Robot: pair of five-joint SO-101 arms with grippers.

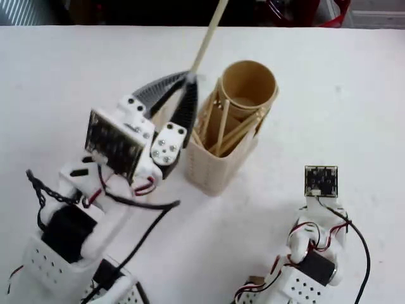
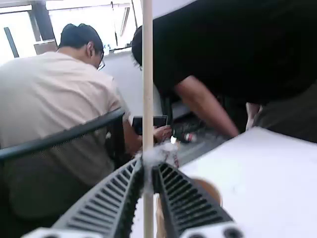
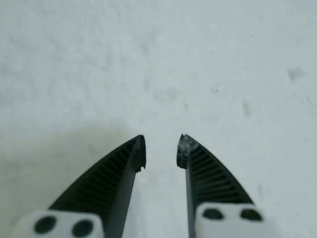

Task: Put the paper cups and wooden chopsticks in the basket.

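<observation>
The left arm's fingers (image 1: 190, 79) pinch a single wooden chopstick (image 1: 209, 35) just at the 10 o'clock edge of the basket (image 1: 212, 171). The stick is held close to upright with its free end leaning away toward 1 o'clock. The left wrist camera shows the fingers (image 2: 147, 166) closed tight on the chopstick (image 2: 147, 74), which runs straight up between them, a grip that looks set for a lengthwise drop into the basket rather than a flat landing on the rim.

The basket stands near the middle of the white surface (image 1: 342, 95). It already holds a paper cup (image 1: 247, 82), seated upright and filling its far side. A bundle of other chopsticks (image 1: 223, 126) is propped on end between the cup and the near wall, which leaves a slim gap on the side nearest the left arm.

The right arm is parked at the basket's 5 o'clock, well apart from it. Its fingers (image 3: 161, 148) are narrowly parted, hold nothing and point down at the bare surface. The job looks nearly done, with the raised stick the one item not yet in.
</observation>
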